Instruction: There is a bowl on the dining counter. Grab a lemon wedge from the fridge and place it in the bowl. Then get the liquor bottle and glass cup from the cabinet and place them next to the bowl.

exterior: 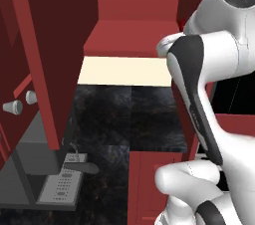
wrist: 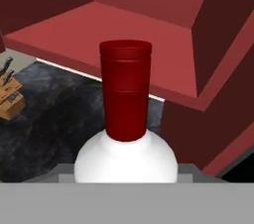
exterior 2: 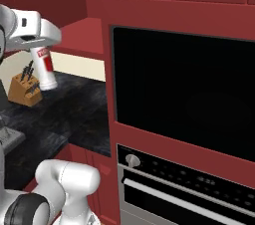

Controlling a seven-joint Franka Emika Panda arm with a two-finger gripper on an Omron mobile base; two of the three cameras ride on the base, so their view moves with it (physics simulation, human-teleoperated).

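Nearest to you in the hand view, the liquor bottle stands directly ahead of the camera, its white shoulder low in the frame and its dark red top upright above it. You cannot see the fingers themselves there; the bottle sits where they would be. In the right base view, the gripper is at the bottle's upper part, and the bottle hangs upright beneath the white hand, above the black tabletop, not touching it. Its fingers read as clamped on the liquor bottle, though the contact points themselves are hidden by the hand.

Beyond and to the left of the bottle, a wooden knife block rests on the tabletop; you also find it at the left edge of the hand view. Farther back, an open red cabinet shows its shelf above a pale wall strip.

To the right in the right base view, a black wall oven is set in red casing, with a control panel below.
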